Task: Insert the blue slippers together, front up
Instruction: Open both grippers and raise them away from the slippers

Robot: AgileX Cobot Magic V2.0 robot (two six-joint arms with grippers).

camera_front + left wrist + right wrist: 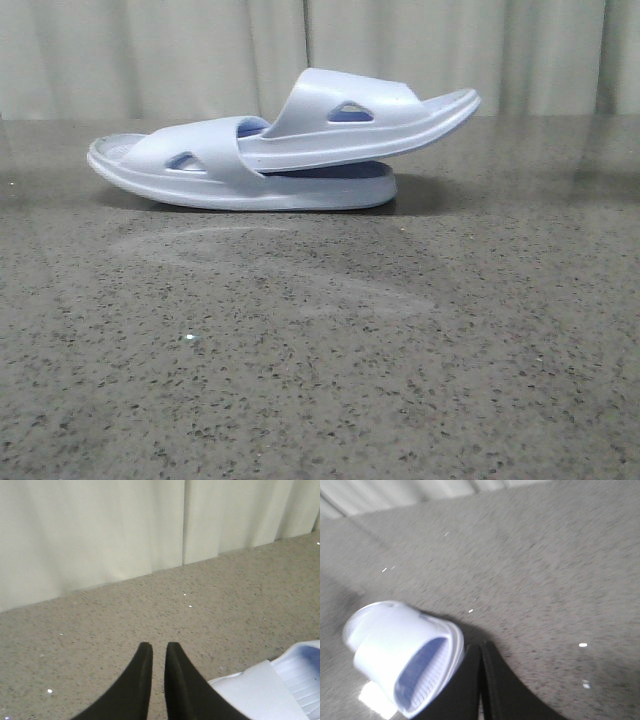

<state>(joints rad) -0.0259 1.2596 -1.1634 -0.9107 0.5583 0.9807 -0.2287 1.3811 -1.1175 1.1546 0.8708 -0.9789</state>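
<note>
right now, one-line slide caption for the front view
Two blue slippers nested on a speckled grey table, the upper one tucked under the lower one's strap.

Blue slippers (300, 150): uniform pale lavender-blue foam; the footbed, seen through the strap opening beside the right gripper (480, 680), is a deeper violet-blue with fine parallel ribbing. The triangular side cutouts show the same deeper blue. Table (320, 360): grey-brown stone-look surface, densely speckled with dark and light flecks and scattered bright white glints ahead of both grippers. Left gripper (155, 680) and right gripper: plain matte black fingers. Curtain (100, 530) beyond the left gripper: off-white, unpatterned, with vertical folds.
</note>
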